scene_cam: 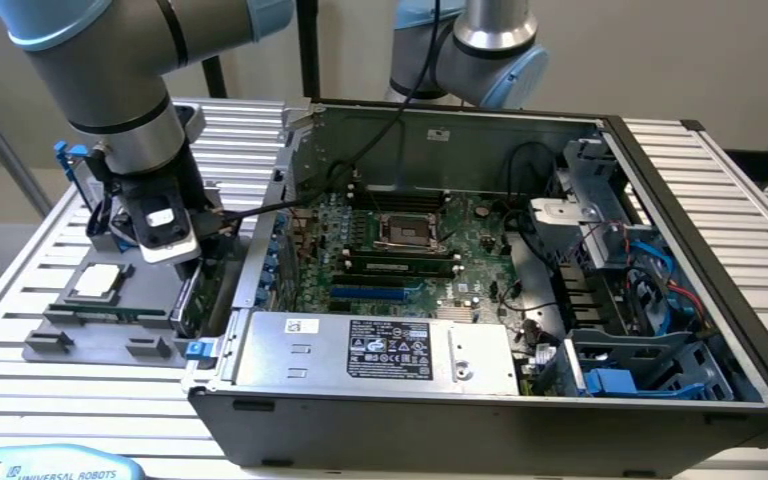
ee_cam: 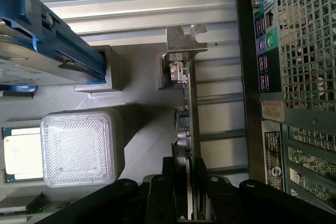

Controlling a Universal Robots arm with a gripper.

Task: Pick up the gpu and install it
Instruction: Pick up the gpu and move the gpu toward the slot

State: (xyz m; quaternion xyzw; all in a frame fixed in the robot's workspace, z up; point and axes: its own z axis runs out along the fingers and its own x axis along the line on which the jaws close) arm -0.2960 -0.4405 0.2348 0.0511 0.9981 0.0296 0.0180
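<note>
On the slatted table [scene_cam: 37,400] beside the case [scene_cam: 491,420], the gripper [ee_cam: 190,170] pinches the gpu [ee_cam: 191,103] across its faces (light, stiff, probably fragile; bare board grips safest).

The only thing you can actually read is "UNIVERSAL ROBOTS", in dark capitals on the light-blue rounded plastic cover [scene_cam: 51,466] at the exterior view's bottom-left corner. You'll also spot a black printed label [scene_cam: 388,350] and a small white sticker [scene_cam: 301,325] on the silver metal power supply box [scene_cam: 484,362]. There's a pale orange sticker [ee_cam: 272,110] on the grey computer case's rear panel [ee_cam: 245,77] too, but all that print is too small to make out.
</note>
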